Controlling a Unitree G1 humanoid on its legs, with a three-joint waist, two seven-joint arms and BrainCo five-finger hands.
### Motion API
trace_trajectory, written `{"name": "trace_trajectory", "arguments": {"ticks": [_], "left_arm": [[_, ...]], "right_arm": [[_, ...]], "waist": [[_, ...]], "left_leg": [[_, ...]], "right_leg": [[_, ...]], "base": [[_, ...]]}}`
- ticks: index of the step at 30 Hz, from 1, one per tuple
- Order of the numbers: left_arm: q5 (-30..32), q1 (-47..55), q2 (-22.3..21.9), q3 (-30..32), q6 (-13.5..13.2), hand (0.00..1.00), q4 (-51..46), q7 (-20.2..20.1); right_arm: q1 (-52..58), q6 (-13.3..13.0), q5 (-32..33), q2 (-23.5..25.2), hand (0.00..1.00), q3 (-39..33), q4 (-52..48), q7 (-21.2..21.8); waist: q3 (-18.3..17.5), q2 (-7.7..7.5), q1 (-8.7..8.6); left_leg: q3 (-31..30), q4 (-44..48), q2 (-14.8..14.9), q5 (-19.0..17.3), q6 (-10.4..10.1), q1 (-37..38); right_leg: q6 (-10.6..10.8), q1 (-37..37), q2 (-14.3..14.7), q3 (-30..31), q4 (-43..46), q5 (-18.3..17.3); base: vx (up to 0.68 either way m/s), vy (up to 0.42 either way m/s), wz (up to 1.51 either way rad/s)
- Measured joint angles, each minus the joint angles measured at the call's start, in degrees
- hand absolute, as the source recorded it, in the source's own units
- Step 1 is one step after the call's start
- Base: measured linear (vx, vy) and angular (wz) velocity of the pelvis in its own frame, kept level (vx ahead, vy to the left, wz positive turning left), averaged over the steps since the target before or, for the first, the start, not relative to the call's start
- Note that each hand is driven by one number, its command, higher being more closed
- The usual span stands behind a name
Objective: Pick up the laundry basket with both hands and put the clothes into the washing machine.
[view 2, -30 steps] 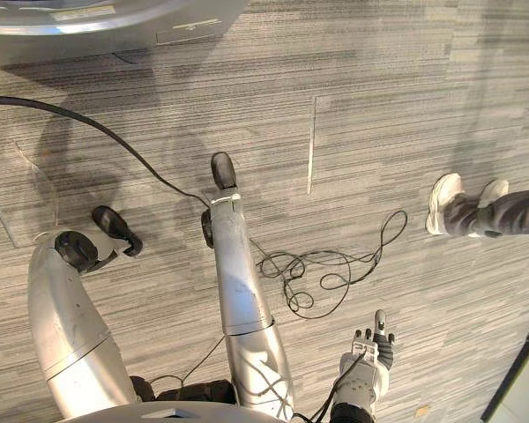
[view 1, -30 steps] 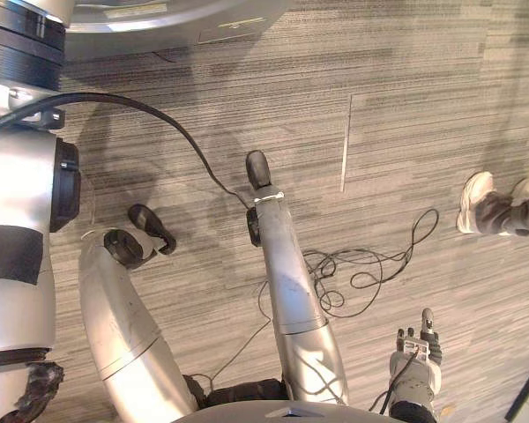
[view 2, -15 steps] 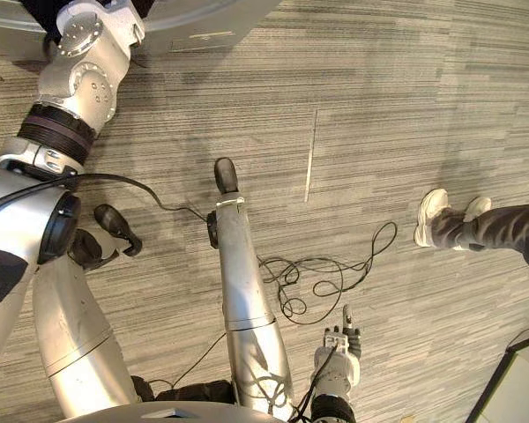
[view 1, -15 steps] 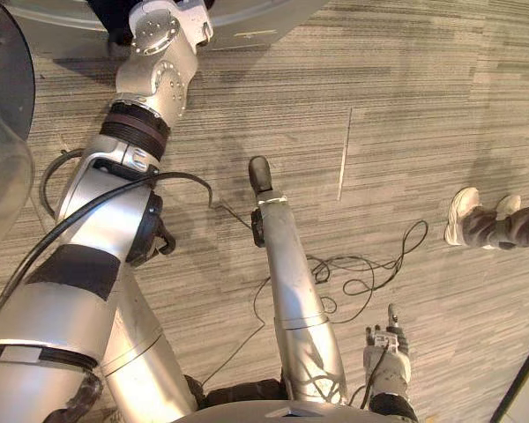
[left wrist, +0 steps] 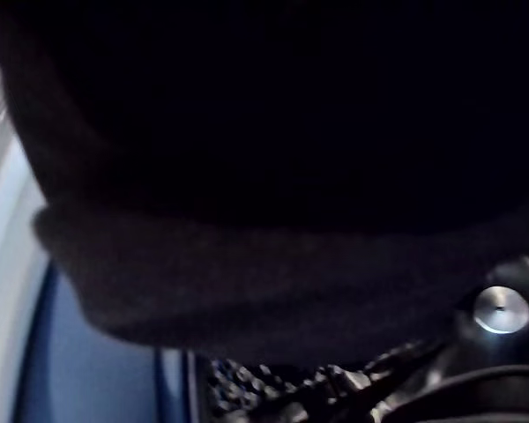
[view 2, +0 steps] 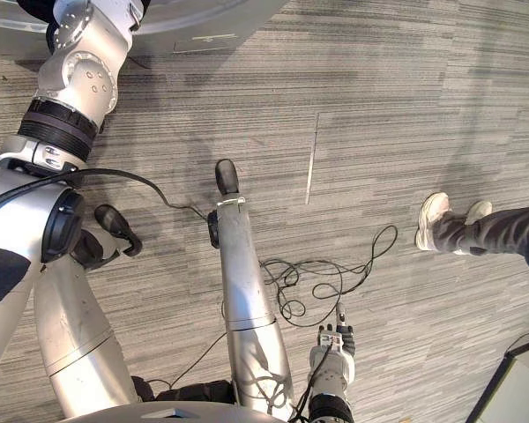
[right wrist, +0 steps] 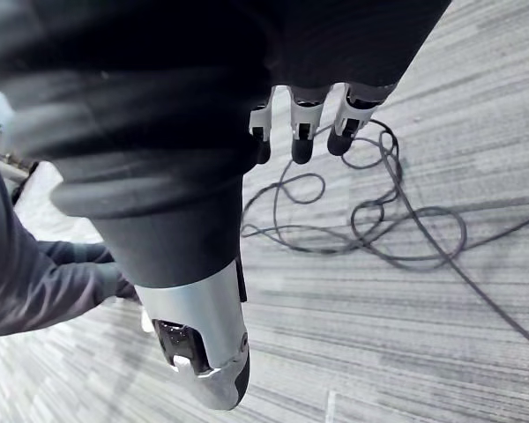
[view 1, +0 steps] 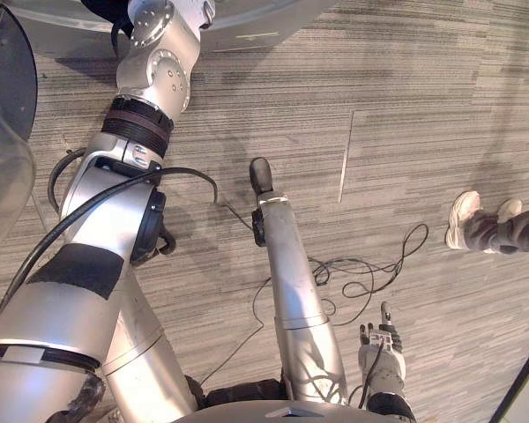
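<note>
My left arm (view 1: 145, 97) stretches up along the left side to the washing machine's grey curved front (view 1: 247, 18), where it ends at a dark patch by the view's top edge. In the left wrist view a dark cloth (left wrist: 264, 176) lies right against my left hand (left wrist: 476, 392) and hides its fingers; a blue surface (left wrist: 97, 370) shows below the cloth. My right hand (view 1: 381, 357) hangs low by my side over the floor, open, its fingers (right wrist: 300, 132) straight and holding nothing.
The machine's round door with its clear glass bowl (view 1: 4, 132) stands open at the far left. A person's leg and white shoe (view 1: 463, 216) are on the grey striped carpet (view 1: 406, 106) to my right.
Within the last second my left arm has stretched up to the machine's front. My right hand has shifted a little to the left. The person's foot has barely moved.
</note>
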Motion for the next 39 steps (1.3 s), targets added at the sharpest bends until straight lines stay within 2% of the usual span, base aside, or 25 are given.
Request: {"name": "trace_trajectory", "arguments": {"ticks": [2,5,11,12,14,16,17,18,19,20,21,22,23,24,25,27,39], "left_arm": [[-6.29,-1.78,-0.28,-0.04,-1.88,1.00,-2.22,0.12],[-11.05,-6.15,0.08,0.50,-5.15,1.00,-6.12,0.18],[-14.30,-11.28,2.84,-0.58,-9.55,1.00,-13.01,0.12],[-14.95,-11.10,2.71,-0.66,-10.58,0.00,-13.04,0.40],[-14.86,-11.11,2.54,-0.64,-12.03,0.00,-13.80,1.75],[-10.64,-11.10,4.51,-1.83,-12.11,0.00,-13.85,4.16],[-6.25,-11.10,5.51,-2.75,-10.74,0.00,-13.53,4.37],[5.86,-11.09,7.65,-4.48,-6.64,0.00,-12.92,3.41],[21.59,-11.11,9.33,-5.56,-1.98,0.00,-12.44,0.43],[27.79,-11.21,10.06,-7.45,-0.05,0.00,-11.96,-1.16],[30.39,-11.34,10.25,-9.07,0.79,0.00,-11.03,-2.19],[37.17,-11.08,9.98,-11.19,2.71,0.00,-7.31,-5.08],[38.98,-10.47,9.52,-11.37,3.35,0.00,-5.31,-6.15],[41.47,-8.97,8.59,-12.15,5.51,0.00,-1.65,-8.03],[41.70,-7.84,8.07,-14.23,8.22,0.00,1.14,-10.11],[40.28,-5.95,7.20,-16.16,10.31,0.00,3.21,-11.47],[34.94,-0.28,2.69,-9.00,8.10,0.00,2.47,-12.48]], "right_arm": [[0.00,0.52,-0.03,-0.57,0.00,-1.38,-0.45,-0.07],[0.01,1.05,0.01,-1.28,0.00,-3.76,-1.75,-0.11],[0.02,1.34,0.68,-2.06,0.00,-7.13,-1.71,-1.29],[0.02,1.37,0.74,-2.27,0.00,-7.13,-1.72,-1.32],[0.02,1.37,1.83,-2.66,0.00,-7.12,-1.73,-1.32],[0.01,1.37,1.88,-2.76,0.00,-7.01,-1.71,-1.28],[0.02,1.37,1.98,-2.76,0.00,-7.01,-1.67,-1.20],[0.02,1.43,2.19,-2.80,0.00,-7.03,-1.59,-1.00],[0.02,2.29,2.22,-3.12,0.00,-7.03,-1.04,-0.20],[0.02,2.81,2.25,-3.46,0.00,-6.98,-0.16,0.66],[0.02,3.23,2.26,-3.74,0.00,-6.96,0.57,0.90],[0.01,3.79,2.24,-3.87,0.00,-6.96,1.34,1.42],[0.01,3.83,2.21,-3.79,0.00,-6.92,1.48,1.58],[0.00,4.02,2.19,-3.84,0.00,-6.86,2.18,1.73],[0.00,4.89,2.18,-4.08,0.00,-6.87,3.24,1.71],[0.00,5.75,2.19,-4.05,0.00,-6.78,4.38,1.72],[-0.01,6.08,1.72,-3.68,0.00,-2.00,5.29,1.76]], "waist": [[0.00,0.00,0.15],[0.00,0.00,0.11],[0.00,0.00,0.13],[0.00,0.00,0.16],[0.00,0.00,0.18],[0.00,0.01,0.18],[0.00,0.01,0.23],[0.00,0.00,0.39],[0.00,0.00,0.70],[0.00,0.00,1.06],[0.00,0.00,1.32],[0.00,0.00,1.56],[0.00,0.00,1.54],[0.00,0.01,1.58],[0.00,0.01,1.59],[0.00,0.01,1.47],[0.00,0.01,1.53]], "left_leg": [[-0.09,0.30,-0.02,-0.05,0.01,-0.01],[-0.21,0.82,-0.03,-0.34,-0.01,-0.05],[-0.39,0.87,-0.07,-0.47,-0.13,-0.28],[-0.49,0.89,-0.10,-0.46,-0.14,-0.64],[-0.55,1.06,-0.18,-0.46,-0.13,-1.14],[-0.67,1.46,-0.60,-0.47,-0.11,-1.17],[-0.76,1.57,-0.65,-0.47,-0.11,-1.17],[-0.93,1.74,-0.74,-0.46,-0.13,-1.17],[-1.11,1.74,-1.01,-0.39,-0.23,-1.17],[-1.20,1.78,-1.06,-0.38,-0.24,-1.16],[-1.26,1.80,-1.11,-0.38,-0.22,-1.15],[-1.52,1.81,-1.18,-0.24,0.03,-1.15],[-1.67,1.81,-1.19,-0.23,0.07,-1.09],[-1.86,1.72,-1.20,-0.24,0.08,-1.03],[-1.73,1.44,-1.25,-0.18,0.17,-1.12],[-1.23,1.11,-1.14,-0.05,0.39,-1.22],[-1.35,0.72,-1.16,0.07,0.39,-1.09]], "right_leg": [[-0.02,-0.04,-0.01,0.00,0.33,-0.09],[-0.07,-0.11,0.00,0.02,0.66,-0.19],[-0.17,-0.23,0.00,-0.14,0.60,-0.24],[-0.19,-0.53,-0.01,-0.23,0.63,-0.25],[-0.22,-1.03,-0.15,-0.33,1.05,-0.38],[-0.30,-1.32,-0.71,-0.38,2.28,-0.98],[-0.33,-1.34,-0.85,-0.45,2.56,-1.08],[-0.36,-1.35,-0.86,-0.62,2.87,-1.18],[-0.41,-1.27,-0.91,-0.72,2.93,-1.21],[-0.40,-1.13,-0.94,-0.75,2.90,-1.21],[-0.40,-1.02,-0.99,-0.78,2.87,-1.21],[-0.30,-0.54,-1.05,-0.97,2.58,-1.14],[-0.28,-0.25,-1.05,-1.08,2.37,-1.13],[-0.27,0.13,-1.06,-1.28,1.81,-1.08],[-0.26,0.13,-1.09,-1.25,1.29,-1.01],[0.02,-0.07,-1.13,-0.94,0.81,-0.53],[-0.06,0.01,-1.33,-1.22,0.95,-0.60]], "base": [[-0.02,0.051,0.01],[-0.03,0.055,-0.03],[-0.03,0.056,-0.01],[-0.02,0.052,0.01],[-0.02,0.049,0.05],[-0.02,0.042,0.12],[-0.02,0.037,0.14],[-0.04,0.037,0.11],[-0.05,0.036,0.10],[-0.05,0.032,0.07],[-0.05,0.048,0.05],[-0.05,0.053,0.04],[-0.06,0.071,0.01],[-0.04,0.065,-0.01],[-0.04,0.063,-0.03],[-0.03,0.053,-0.04],[-0.02,0.042,0.01]]}}
